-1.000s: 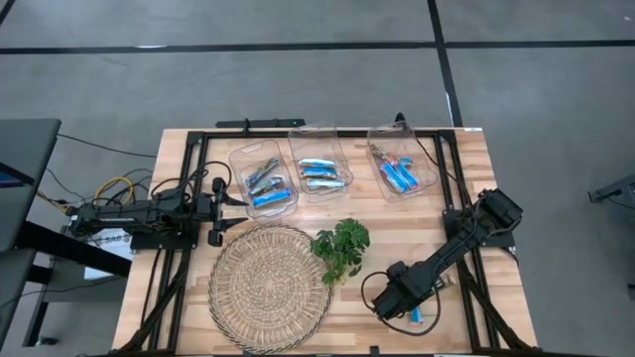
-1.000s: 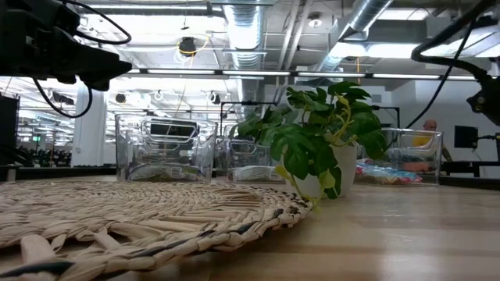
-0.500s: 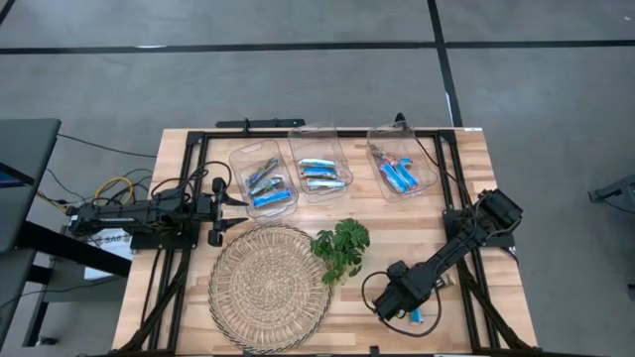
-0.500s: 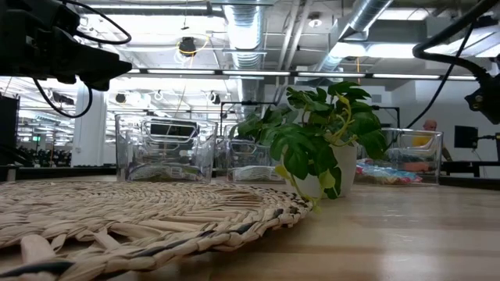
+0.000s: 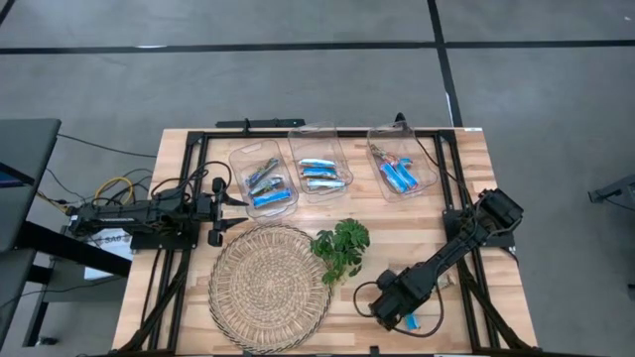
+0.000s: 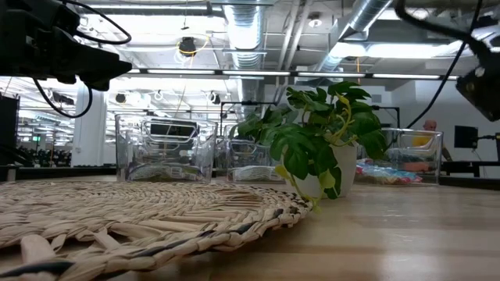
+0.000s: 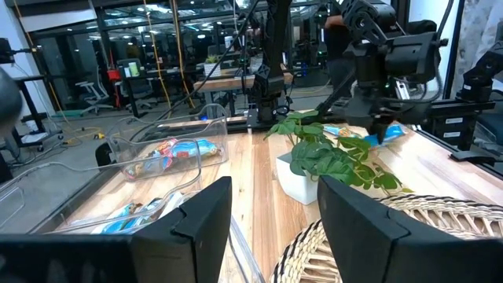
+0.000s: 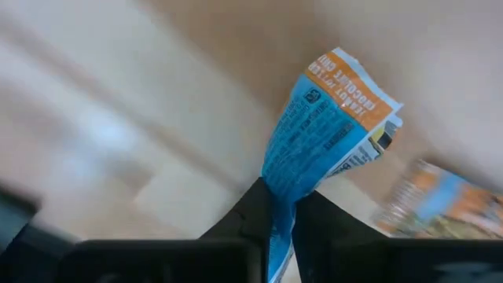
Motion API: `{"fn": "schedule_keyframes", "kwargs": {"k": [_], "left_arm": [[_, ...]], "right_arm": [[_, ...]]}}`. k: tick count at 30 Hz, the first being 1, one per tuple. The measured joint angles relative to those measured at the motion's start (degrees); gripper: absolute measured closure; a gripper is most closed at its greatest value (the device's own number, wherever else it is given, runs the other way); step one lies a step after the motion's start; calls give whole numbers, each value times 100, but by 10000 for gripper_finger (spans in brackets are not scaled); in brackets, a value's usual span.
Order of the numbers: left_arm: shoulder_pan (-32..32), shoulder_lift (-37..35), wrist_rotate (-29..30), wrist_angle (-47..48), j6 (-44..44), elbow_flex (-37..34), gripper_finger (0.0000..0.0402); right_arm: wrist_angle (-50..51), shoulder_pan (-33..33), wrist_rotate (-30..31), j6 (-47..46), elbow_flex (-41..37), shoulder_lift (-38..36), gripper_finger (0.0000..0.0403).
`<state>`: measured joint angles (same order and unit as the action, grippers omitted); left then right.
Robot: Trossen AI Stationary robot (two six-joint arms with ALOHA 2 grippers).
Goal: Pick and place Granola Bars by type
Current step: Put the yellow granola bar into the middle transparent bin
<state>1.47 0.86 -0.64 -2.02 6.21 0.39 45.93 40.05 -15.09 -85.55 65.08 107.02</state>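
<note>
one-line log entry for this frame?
phase: pick | right gripper: shut on blue bar, near table front | left gripper: open, parked left | bins: three, partly filled

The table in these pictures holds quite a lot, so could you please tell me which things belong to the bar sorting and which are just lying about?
Belonging to the job:
- blue bar pinched in the right gripper
- sorted bars
- three clear bins

Just lying about:
- potted plant
- woven mat
- left gripper, parked open at the left edge

Print on bar wrapper (image 8: 330, 126) perhaps unreadable
</note>
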Motion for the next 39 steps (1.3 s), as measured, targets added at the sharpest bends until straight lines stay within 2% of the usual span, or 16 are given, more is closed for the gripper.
{"fn": "schedule_keyframes", "kwargs": {"k": [11, 19, 32, 39], "left_arm": [[0, -1, 0, 0, 1, 0, 219], [0, 0, 0, 0, 0, 0, 219], [-1, 0, 0, 0, -1, -1, 219], [1, 0, 0, 0, -1, 1, 219]], "right_arm": [[-1405, -51, 182, 2230, -11, 13, 393], [-2815, -360, 236, 4040, -13, 15, 395], [-5357, -1700, -67, 6405, -5, 15, 395], [-5500, -2605, -103, 7250, 614, 15, 394]]}}
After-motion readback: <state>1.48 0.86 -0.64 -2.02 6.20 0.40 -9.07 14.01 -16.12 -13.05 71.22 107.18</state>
